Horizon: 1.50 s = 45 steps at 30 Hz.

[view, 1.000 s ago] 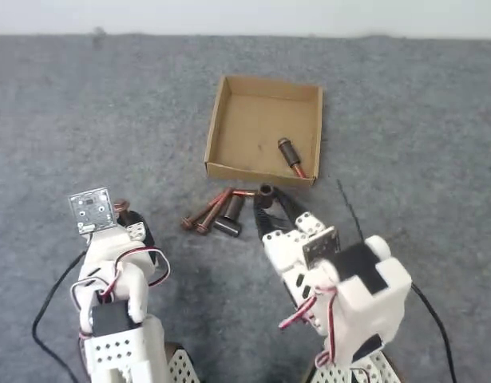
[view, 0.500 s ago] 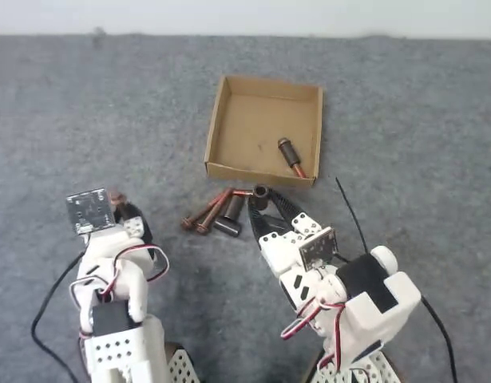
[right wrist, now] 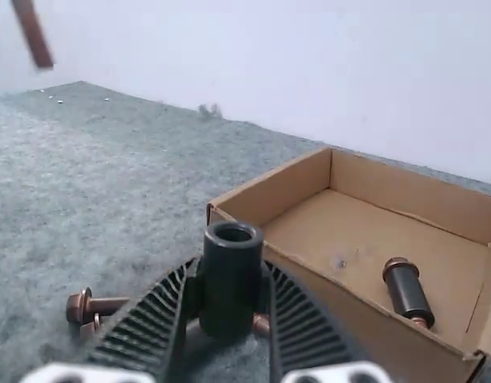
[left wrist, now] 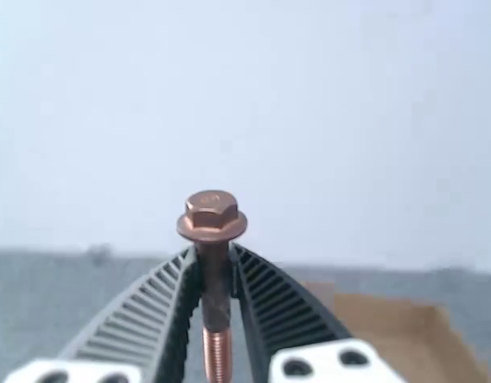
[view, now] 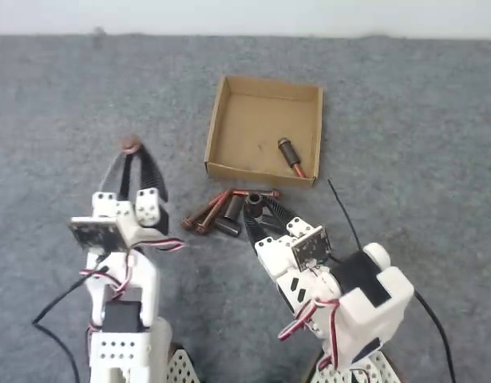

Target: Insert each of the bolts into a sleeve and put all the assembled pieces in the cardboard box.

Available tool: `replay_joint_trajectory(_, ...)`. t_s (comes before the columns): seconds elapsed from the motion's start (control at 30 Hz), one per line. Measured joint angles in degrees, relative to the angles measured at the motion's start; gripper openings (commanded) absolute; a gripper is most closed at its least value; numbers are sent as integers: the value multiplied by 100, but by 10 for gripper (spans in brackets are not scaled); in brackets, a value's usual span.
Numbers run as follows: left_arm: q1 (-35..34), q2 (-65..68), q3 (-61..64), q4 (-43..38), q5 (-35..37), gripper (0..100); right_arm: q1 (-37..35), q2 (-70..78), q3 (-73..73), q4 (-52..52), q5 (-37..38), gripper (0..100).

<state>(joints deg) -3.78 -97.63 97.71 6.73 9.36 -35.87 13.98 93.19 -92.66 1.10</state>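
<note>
Grey carpet [view: 405,120] under a plain white wall [view: 245,16]. The cardboard box [view: 257,174] sits toward the back, w/ one assembled piece [view: 291,156] lying inside near its front corner on the right arm's side. Your left gripper [left wrist: 213,255] is up off the carpet, closed tight on a bolt [left wrist: 212,219]. The shank is pinched btwn the ribbed pads and the hex head pokes out past the tips. Your right gripper [right wrist: 229,279] is clamped round a black sleeve [right wrist: 231,263], held upright w/ its open end up, just in front of the box's near wall. The loose bolts [view: 203,217] lie on the carpet btwn the two arms, close beside the right gripper, w/ spare sleeves [view: 232,207] among them.
</note>
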Motion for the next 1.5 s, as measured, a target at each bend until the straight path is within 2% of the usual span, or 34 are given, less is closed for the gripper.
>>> replay_joint_trajectory(0.07,299,0,0,-273,0,12,9,141,-9,-158,0,6)
replay_joint_trajectory(0.17,712,0,-62,-246,0,12,9,325,-70,-325,0,6)
replay_joint_trajectory(0.5,1978,9,-967,870,281,12,9,387,-79,-413,0,6)
replay_joint_trajectory(0.67,2084,1073,-1679,870,352,12,9,387,-79,-413,0,6)
replay_joint_trajectory(0.87,2101,2848,-2462,870,1257,12,9,387,-79,-413,0,6)
replay_joint_trajectory(1.0,2101,3200,-2470,879,1802,12,9,387,-79,-413,0,6)
replay_joint_trajectory(1.33,2101,3209,-2470,879,1908,12,9,387,-79,-413,0,6)
replay_joint_trajectory(1.5,2145,3209,-2391,879,1363,12,-88,387,-79,-413,0,6)
